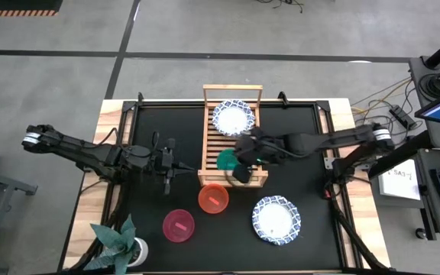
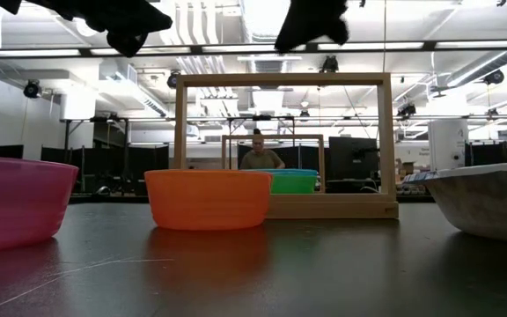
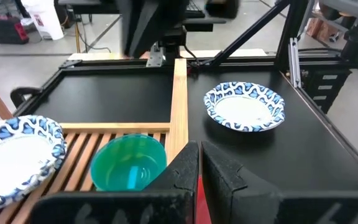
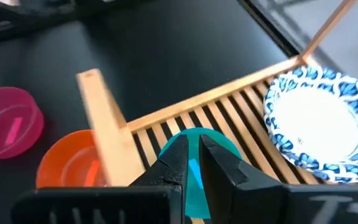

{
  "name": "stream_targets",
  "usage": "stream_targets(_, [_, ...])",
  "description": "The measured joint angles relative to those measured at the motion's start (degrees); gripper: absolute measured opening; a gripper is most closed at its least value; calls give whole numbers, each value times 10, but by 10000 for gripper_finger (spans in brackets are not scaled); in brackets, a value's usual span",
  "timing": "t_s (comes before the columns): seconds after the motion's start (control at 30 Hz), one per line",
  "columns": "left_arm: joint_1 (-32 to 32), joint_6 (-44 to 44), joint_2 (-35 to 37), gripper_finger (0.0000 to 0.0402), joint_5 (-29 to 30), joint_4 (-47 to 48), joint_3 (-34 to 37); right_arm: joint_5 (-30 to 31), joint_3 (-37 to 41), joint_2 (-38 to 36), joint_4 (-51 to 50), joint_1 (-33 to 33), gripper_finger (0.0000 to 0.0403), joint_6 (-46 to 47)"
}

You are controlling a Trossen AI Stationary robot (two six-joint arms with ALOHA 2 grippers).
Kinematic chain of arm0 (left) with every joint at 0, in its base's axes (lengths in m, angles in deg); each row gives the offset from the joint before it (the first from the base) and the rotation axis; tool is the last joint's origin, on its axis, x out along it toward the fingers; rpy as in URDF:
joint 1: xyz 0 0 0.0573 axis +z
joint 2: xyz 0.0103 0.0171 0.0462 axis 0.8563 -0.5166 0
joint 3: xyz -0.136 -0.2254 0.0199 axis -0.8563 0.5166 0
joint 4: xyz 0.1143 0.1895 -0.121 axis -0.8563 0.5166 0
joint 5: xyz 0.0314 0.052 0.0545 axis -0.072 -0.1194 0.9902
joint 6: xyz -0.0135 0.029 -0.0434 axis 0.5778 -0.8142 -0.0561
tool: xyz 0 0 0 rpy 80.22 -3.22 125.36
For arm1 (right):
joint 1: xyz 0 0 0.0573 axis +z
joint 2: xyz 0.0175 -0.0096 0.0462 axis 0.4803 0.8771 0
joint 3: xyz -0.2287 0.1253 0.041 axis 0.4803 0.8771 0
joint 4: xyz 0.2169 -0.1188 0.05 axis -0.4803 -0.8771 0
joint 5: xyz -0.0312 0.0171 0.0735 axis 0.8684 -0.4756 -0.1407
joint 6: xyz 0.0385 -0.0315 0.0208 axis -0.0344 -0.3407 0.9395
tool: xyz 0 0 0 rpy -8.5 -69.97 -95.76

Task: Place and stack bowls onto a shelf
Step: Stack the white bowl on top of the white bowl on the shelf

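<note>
Right gripper [image 1: 241,169], fingers clenched empty, hovers above green bowl [image 1: 227,160] on shelf [image 1: 211,145]; next: fetch orange bowl [image 1: 213,199].

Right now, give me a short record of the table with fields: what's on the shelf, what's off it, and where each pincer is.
shelf: wooden slatted rack at the table's middle
on shelf: one blue-rimmed white bowl; green bowl with a teal one nested in it
off shelf: orange bowl touching the rack's end, magenta bowl, second blue-rimmed bowl
right pincer: above the rack by the green bowl, fingers nearly closed, holding nothing
left pincer: just left of the rack, fingers together, empty
other: potted plant at the table's corner
</note>
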Motion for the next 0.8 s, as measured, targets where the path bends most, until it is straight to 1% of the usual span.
stream_targets(0.1, [0, 24, 0, 0, 0, 0, 0, 31, 33, -35, 16, 35, 27, -4])
stream_targets(0.2, [0, 59, 0, 0, -1, 0, 0, 53, 82, -72, 60, 71, 27, -23])
stream_targets(0.37, [-5, 130, -2, 0, -1, 0, -1, 55, 175, -130, 152, 117, 27, -50])
stream_targets(0.5, [-16, 166, -10, 0, -4, 1, -2, 53, 246, -171, 220, 140, 27, -64])
stream_targets(0.67, [-30, 194, -21, 0, -18, 1, -19, 46, 307, -210, 232, 159, 27, -48])
stream_targets(0.8, [-40, 188, -35, 0, -21, 2, -45, 38, 334, -236, 230, 176, 27, -29])
